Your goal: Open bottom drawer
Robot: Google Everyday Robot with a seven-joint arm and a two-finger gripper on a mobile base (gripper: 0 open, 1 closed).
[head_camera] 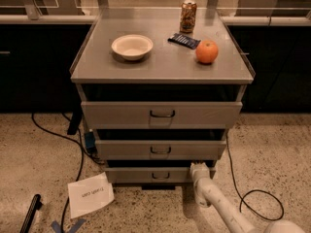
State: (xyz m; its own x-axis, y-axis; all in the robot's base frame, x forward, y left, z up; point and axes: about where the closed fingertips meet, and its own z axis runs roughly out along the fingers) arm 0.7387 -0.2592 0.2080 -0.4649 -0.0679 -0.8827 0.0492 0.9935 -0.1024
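Observation:
The bottom drawer (146, 175) is the narrowest and lowest grey front of the cabinet, with a small dark wire handle (161, 176) at its centre. It stands slightly out, like the two drawers above it. My gripper (196, 169) is at the end of a white arm that comes up from the lower right. It sits at the right end of the bottom drawer front, to the right of the handle and just under the middle drawer (160, 150).
The cabinet top (165, 57) holds a cream bowl (131, 47), an orange (207, 52), a can (188, 16) and a dark wrapper (184, 40). On the floor are black cables (80, 164), a white paper sign (90, 194) and a dark object (30, 213) at the lower left.

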